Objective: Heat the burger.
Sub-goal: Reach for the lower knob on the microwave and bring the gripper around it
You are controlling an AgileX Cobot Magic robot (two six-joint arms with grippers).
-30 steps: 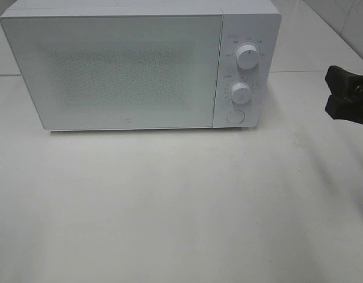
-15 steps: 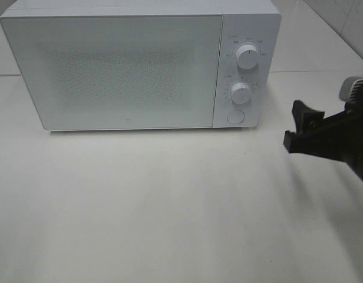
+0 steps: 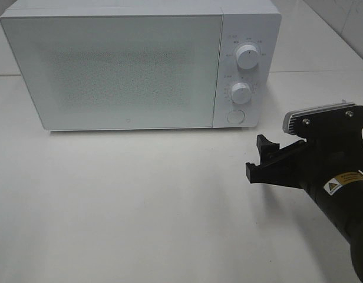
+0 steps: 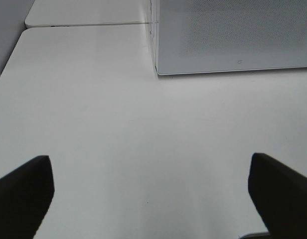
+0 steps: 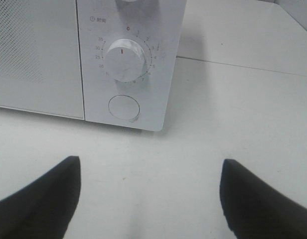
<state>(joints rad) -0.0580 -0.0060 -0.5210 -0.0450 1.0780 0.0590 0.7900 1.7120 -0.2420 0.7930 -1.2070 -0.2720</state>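
Note:
No burger shows in any view. A white microwave stands at the back of the white table with its door shut. My right gripper is open and empty, low over the table in front of and right of the microwave's control panel. The right wrist view shows its two dark fingers spread wide, facing the lower knob and the round button. My left gripper is open and empty over bare table, left of the microwave's front corner. It does not show in the exterior view.
The microwave's panel has an upper knob, a lower knob and a round button. The white table runs in front. A seam crosses the table behind.
My right arm has come in from the right edge, moving left and down toward the table in front of the microwave's control panel. The microwave has not moved.

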